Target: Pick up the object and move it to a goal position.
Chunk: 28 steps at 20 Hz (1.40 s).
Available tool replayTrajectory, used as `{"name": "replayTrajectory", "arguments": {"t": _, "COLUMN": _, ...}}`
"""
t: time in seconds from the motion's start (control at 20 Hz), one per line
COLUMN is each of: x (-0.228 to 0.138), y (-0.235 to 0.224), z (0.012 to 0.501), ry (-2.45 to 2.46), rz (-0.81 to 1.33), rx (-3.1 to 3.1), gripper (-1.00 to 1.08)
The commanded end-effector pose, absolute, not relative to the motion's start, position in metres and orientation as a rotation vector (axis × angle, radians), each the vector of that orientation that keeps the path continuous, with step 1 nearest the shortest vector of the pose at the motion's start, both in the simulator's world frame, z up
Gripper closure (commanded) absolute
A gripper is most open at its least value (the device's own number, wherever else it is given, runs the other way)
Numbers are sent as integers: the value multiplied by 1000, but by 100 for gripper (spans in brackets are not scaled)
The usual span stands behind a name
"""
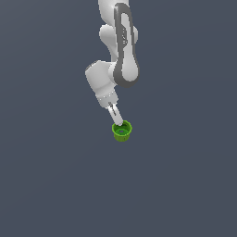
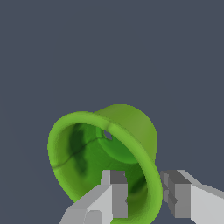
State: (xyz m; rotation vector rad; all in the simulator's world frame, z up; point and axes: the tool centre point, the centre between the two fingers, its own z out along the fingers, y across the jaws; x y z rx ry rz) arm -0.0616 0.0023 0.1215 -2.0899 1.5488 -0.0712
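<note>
The object is a small bright green cup (image 1: 122, 132) with a thick rim and a darker green inside. In the exterior view it sits at the end of the white arm, below the wrist. My gripper (image 1: 119, 123) reaches down onto the cup's far rim. In the wrist view the cup (image 2: 109, 144) fills the middle, its mouth turned toward the camera. My gripper (image 2: 146, 194) straddles the rim wall: one grey fingertip (image 2: 116, 192) is inside the cup and the other is outside. The jaws are still open around that wall.
Only a plain dark grey-blue background surrounds the arm and cup in both views. The white arm links (image 1: 121, 51) hang down from the top of the exterior view.
</note>
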Motion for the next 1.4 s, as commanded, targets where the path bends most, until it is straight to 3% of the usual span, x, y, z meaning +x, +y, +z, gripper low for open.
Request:
{"name": "replayTrajectory", "arguments": {"t": 0.0, "x": -63, "y": -3, "z": 139, "ry": 1549, "rz": -73, "rx": -2089, "gripper": 108}}
{"name": "replayTrajectory", "arguments": {"t": 1.35, "x": -95, "y": -93, "z": 387, "ry": 1563, "rz": -74, "rx": -2096, "gripper": 108}}
